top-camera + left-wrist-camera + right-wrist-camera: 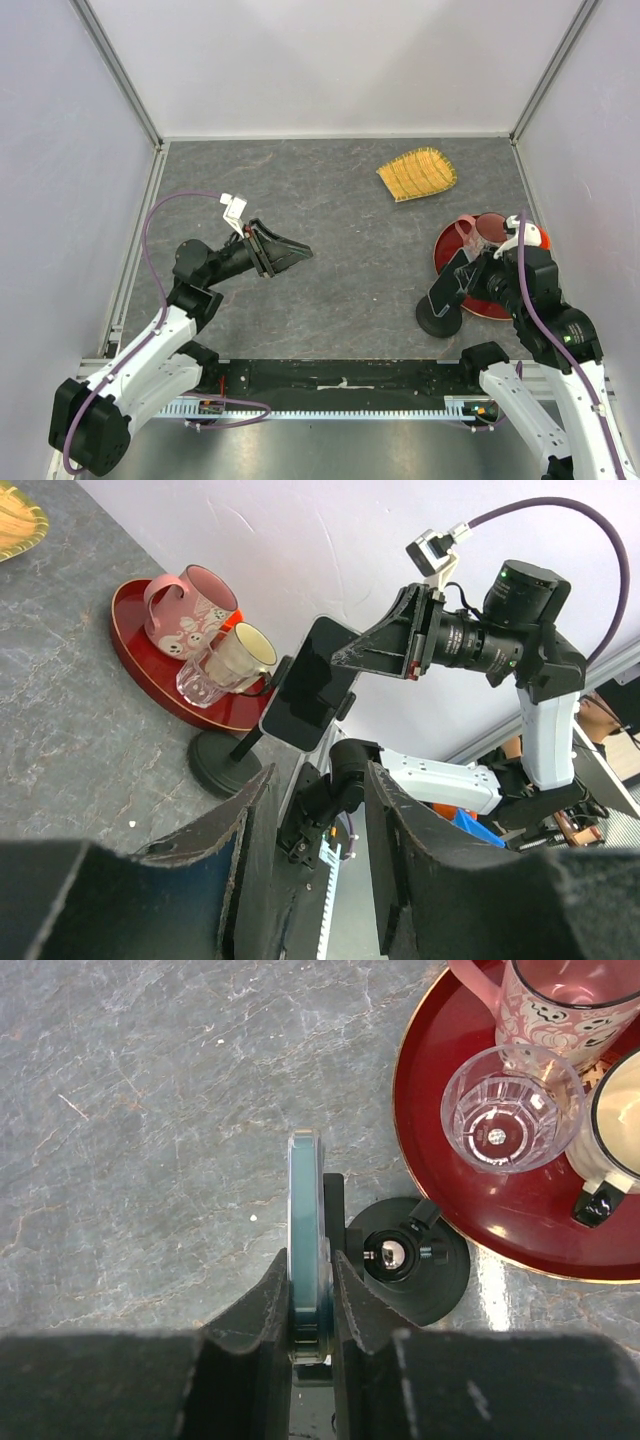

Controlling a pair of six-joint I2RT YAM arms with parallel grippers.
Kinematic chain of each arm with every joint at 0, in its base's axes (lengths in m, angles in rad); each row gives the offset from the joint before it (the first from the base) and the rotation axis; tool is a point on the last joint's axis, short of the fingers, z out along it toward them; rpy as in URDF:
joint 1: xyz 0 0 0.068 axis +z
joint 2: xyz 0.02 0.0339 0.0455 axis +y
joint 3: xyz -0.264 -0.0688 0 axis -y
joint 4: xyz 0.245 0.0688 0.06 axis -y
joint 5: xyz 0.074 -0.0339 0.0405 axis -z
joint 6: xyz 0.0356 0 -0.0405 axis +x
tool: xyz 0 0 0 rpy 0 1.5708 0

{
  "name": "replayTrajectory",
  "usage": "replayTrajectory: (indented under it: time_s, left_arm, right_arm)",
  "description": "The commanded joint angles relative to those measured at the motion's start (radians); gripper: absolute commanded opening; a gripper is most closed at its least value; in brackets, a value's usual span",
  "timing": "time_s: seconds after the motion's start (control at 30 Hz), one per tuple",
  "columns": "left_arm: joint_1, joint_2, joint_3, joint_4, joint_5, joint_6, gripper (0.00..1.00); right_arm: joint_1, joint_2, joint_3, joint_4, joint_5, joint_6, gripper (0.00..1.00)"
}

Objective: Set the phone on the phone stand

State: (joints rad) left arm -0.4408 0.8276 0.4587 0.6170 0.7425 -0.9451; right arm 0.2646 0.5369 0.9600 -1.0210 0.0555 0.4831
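Note:
My right gripper (310,1295) is shut on the phone (305,1210), a thin black slab seen edge-on, held upright. The phone's back lies against the cradle plate of the black phone stand (415,1260), whose round disc base sits on the grey table just left of the red plate. In the top view the phone (446,284) tilts over the stand's base (440,320) with the right gripper (462,278) on it. The left wrist view shows the phone (315,685) on the stand's post (225,765). My left gripper (295,252) is open and empty at mid-left, also in its own view (318,780).
A red plate (520,1230) right of the stand holds a pink mug (560,1000), a clear glass (505,1110) and a cream mug (615,1130). A yellow woven mat (418,173) lies at the back right. White walls enclose the table.

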Motion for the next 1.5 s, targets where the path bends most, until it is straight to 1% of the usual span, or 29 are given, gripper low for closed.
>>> replayTrajectory:
  time_s: [0.0,0.03,0.07,0.13,0.27,0.33,0.47,0.53,0.67,0.8,0.87,0.9,1.0,1.03,1.07,1.1,1.13,1.17,1.2,1.23,1.27,1.37,1.47]
  left_arm:
    - [-0.006,0.002,-0.009,0.049,-0.017,0.035,0.45]
    - [-0.006,0.005,-0.009,0.050,-0.017,0.035,0.45]
    - [-0.006,0.005,-0.009,0.049,-0.017,0.037,0.45]
    - [-0.006,0.005,-0.011,0.050,-0.017,0.039,0.45]
    - [-0.006,0.007,-0.009,0.049,-0.015,0.040,0.45]
    - [-0.006,0.007,-0.011,0.049,-0.014,0.040,0.45]
    - [-0.006,0.008,-0.011,0.047,-0.017,0.042,0.45]
    - [-0.006,0.010,-0.008,0.047,-0.014,0.042,0.45]
    - [-0.006,-0.002,-0.008,0.041,-0.012,0.043,0.45]
    - [-0.006,-0.007,-0.006,0.026,-0.015,0.054,0.45]
    - [-0.006,-0.005,-0.008,0.026,-0.015,0.054,0.45]
    - [-0.006,0.002,-0.006,0.026,-0.012,0.054,0.45]
    - [-0.013,0.039,0.003,0.033,0.036,0.065,0.45]
    - [-0.028,0.062,0.023,0.027,0.055,0.071,0.44]
    - [-0.045,0.085,0.035,0.023,0.073,0.089,0.43]
    - [-0.070,0.138,0.056,0.021,0.095,0.097,0.42]
    - [-0.137,0.166,0.067,0.021,0.092,0.104,0.42]
    - [-0.172,0.194,0.077,0.023,0.081,0.120,0.42]
    - [-0.209,0.226,0.090,0.023,0.068,0.123,0.42]
    - [-0.273,0.276,0.092,0.027,0.048,0.124,0.43]
    - [-0.301,0.306,0.092,0.055,0.013,0.117,0.43]
    - [-0.372,0.401,0.084,0.143,-0.024,0.088,0.44]
    - [-0.426,0.499,0.116,0.162,-0.029,0.086,0.44]
  right_arm:
    - [-0.002,0.003,-0.012,-0.027,-0.052,0.011,0.23]
    - [-0.002,0.005,-0.009,-0.028,-0.054,0.008,0.25]
    - [-0.005,0.009,-0.009,-0.030,-0.054,0.006,0.30]
    - [-0.002,0.015,-0.012,-0.033,-0.091,0.000,0.33]
    - [-0.002,0.023,-0.010,-0.056,-0.088,-0.017,0.46]
    - [-0.002,0.018,-0.007,-0.067,-0.086,-0.021,0.49]
    - [-0.004,0.011,-0.007,-0.070,-0.108,-0.031,0.59]
    - [-0.002,0.011,0.000,-0.068,-0.126,-0.038,0.61]
    - [-0.002,0.000,0.032,-0.067,-0.207,-0.063,0.70]
    - [-0.002,-0.005,0.089,-0.064,-0.319,-0.090,0.75]
    - [-0.002,-0.003,0.105,-0.056,-0.351,-0.092,0.77]
    - [-0.002,-0.003,0.118,-0.051,-0.361,-0.090,0.77]
    - [-0.002,-0.005,0.143,-0.054,-0.304,-0.089,0.78]
    - [-0.002,-0.002,0.149,-0.056,-0.239,-0.092,0.78]
    - [-0.002,0.003,0.154,-0.065,-0.209,-0.095,0.79]
    - [-0.002,0.015,0.163,-0.067,-0.186,-0.097,0.79]
    - [-0.002,0.041,0.164,-0.070,-0.181,-0.097,0.79]
    - [-0.002,0.055,0.167,-0.067,-0.190,-0.100,0.77]
    - [-0.004,0.070,0.175,-0.068,-0.198,-0.101,0.75]
    - [-0.002,0.096,0.184,-0.071,-0.206,-0.106,0.68]
    - [-0.002,0.107,0.203,-0.086,-0.204,-0.116,0.67]
    - [-0.002,0.164,0.246,-0.155,-0.200,-0.156,0.65]
    - [0.021,0.196,0.263,-0.183,-0.174,-0.164,0.61]
